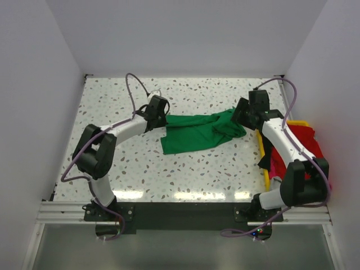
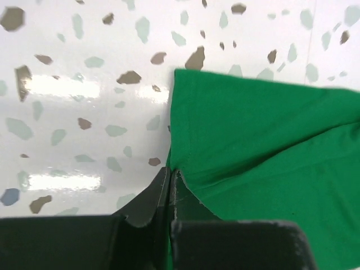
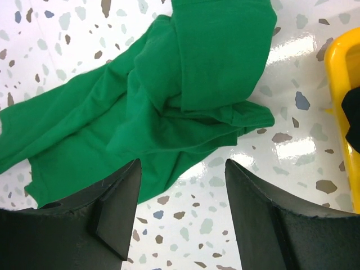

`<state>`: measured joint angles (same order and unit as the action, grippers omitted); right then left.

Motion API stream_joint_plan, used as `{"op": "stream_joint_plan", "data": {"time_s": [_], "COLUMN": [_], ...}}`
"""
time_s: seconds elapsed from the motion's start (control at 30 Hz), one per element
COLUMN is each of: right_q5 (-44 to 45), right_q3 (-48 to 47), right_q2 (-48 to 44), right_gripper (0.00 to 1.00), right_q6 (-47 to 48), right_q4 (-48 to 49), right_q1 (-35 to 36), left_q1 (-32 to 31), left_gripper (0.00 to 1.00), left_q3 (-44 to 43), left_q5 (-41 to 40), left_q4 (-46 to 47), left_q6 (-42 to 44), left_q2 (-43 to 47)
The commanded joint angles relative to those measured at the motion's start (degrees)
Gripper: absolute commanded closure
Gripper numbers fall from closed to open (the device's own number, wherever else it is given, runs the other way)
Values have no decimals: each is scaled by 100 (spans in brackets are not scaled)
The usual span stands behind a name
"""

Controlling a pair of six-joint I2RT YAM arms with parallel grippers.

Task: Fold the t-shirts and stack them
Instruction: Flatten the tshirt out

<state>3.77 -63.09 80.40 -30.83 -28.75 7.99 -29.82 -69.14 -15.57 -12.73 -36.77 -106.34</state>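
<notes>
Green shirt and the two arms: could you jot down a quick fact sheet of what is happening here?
Green shirt: crumpled on the table, not folded, right end bunched
Left gripper: shut, pinching the shirt's left edge
Right gripper: open, above the bunched end
Yellow bin: at the right, holding a red shirt

The surface (image 1: 140,169) is free in front of the green shirt (image 1: 194,135) and behind it, up to the back wall (image 1: 185,34). The shirt lies across the middle. On the right, the yellow bin (image 3: 337,62), full of other shirts (image 1: 306,138), takes the room along the right wall (image 1: 337,67). The right tool (image 3: 183,166) hangs with fingers apart, just beside the shirt's bunched end.
</notes>
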Motion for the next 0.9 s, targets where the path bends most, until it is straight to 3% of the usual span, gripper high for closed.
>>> {"op": "stream_joint_plan", "data": {"time_s": [0.0, 0.33, 0.47, 0.57, 0.6, 0.63, 0.67, 0.87], "right_q5": [212, 712, 888, 1029, 1116, 1204, 1266, 1794], "right_q3": [-353, -1002, -1223, -1468, -1574, -1827, -1969, -3427], "right_q2": [308, 1143, 1592, 1925, 2022, 2093, 2198, 2234], "right_gripper": [35, 36, 41, 62, 72, 90, 99, 100], "right_q6": [77, -2, -55, 24, 68, 94, 129, 454], "right_q4": [80, 186, 151, 72, -33, -199, -323, -886], "right_q1": [36, 791, 854, 853, 853, 853, 862, 783], "left_q1": [249, 574, 671, 758, 785, 863, 908, 1566], "left_gripper": [100, 100, 100, 100, 100, 100, 100, 100], "left_q3": [146, 481, 481, 402, 297, 227, 156, -1055], "left_q5": [-8, 160, 195, 230, 230, 248, 256, 449], "left_q4": [51, 69, 16, -54, -89, -167, -194, -633], "left_q6": [153, 223, 267, 302, 311, 311, 355, 539], "left_q2": [754, 1318, 1450, 1538, 1555, 1564, 1555, 1319]}}
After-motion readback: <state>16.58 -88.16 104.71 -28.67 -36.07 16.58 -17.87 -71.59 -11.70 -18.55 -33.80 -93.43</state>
